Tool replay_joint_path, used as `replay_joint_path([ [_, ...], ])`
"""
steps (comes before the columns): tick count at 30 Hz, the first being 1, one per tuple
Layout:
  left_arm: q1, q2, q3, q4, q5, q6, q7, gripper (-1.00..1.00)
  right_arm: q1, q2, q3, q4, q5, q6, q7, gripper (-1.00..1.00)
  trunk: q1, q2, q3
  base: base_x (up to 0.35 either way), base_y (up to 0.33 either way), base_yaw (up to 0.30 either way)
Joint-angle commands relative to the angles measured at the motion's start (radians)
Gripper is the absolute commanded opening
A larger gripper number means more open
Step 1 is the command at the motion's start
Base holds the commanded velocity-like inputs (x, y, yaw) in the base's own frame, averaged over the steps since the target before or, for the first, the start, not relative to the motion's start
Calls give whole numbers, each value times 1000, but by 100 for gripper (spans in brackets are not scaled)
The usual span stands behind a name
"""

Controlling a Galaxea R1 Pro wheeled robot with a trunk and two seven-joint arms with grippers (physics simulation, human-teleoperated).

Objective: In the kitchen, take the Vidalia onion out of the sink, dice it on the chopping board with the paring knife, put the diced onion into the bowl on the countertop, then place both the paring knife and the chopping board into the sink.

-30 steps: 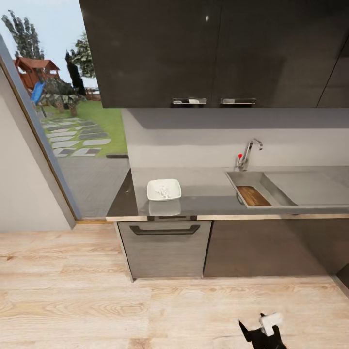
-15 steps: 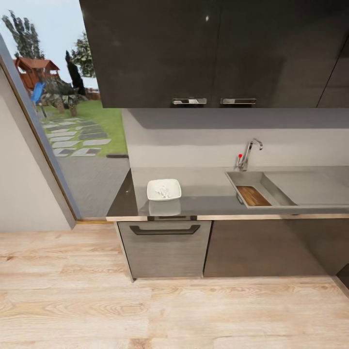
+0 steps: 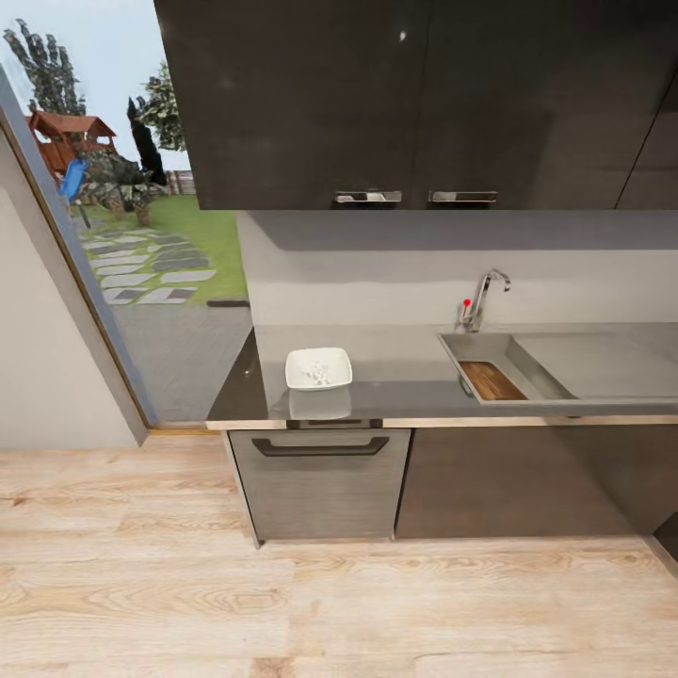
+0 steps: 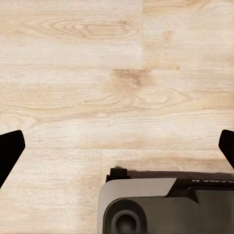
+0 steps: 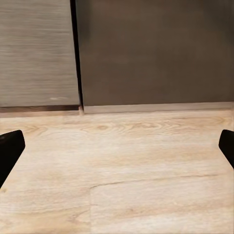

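Nearest to us, our left claw (image 4: 117,146) hangs over the pale wooden floor (image 4: 117,73), its dark fingertips (image 4: 9,151) spread wide at the frame's edges, with a grey part of our own base (image 4: 161,207) below it. Our right claw (image 5: 117,146) is just as wide, empty, above the same floor and facing the dark cabinet fronts (image 5: 151,53).

Further off in the head view, a grey drawer with a dark handle (image 3: 320,445) sits under the surface (image 3: 395,372). On that surface rests the white square bowl (image 3: 318,368), holding small pale pieces. Well apart from it, the steel sink (image 3: 556,363) contains the brown chopping board (image 3: 492,380) in its basin. We cannot make out the paring knife. Behind stands the chrome tap (image 3: 484,298) with its red knob, and dark upper cabinets (image 3: 414,104) hang above.
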Motion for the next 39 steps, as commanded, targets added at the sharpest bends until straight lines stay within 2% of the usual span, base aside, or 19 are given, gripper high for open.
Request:
replay_joint_path([
  [1,-1,1,-4,1,10,-3,-2,100,-1,0,-2,1,11,-2,-10,100,0,-2,-2,0,0,0],
  [10,-1,0,-4,2,11,-4,-1,100,-1,0,-2,1,11,-2,-11,100,0,-2,4,0,0,0],
  [39,-1,-3,-4,27,12,-5,-1,100,-1,-1,-2,1,11,-2,-11,100,0,-2,50,0,0,0],
])
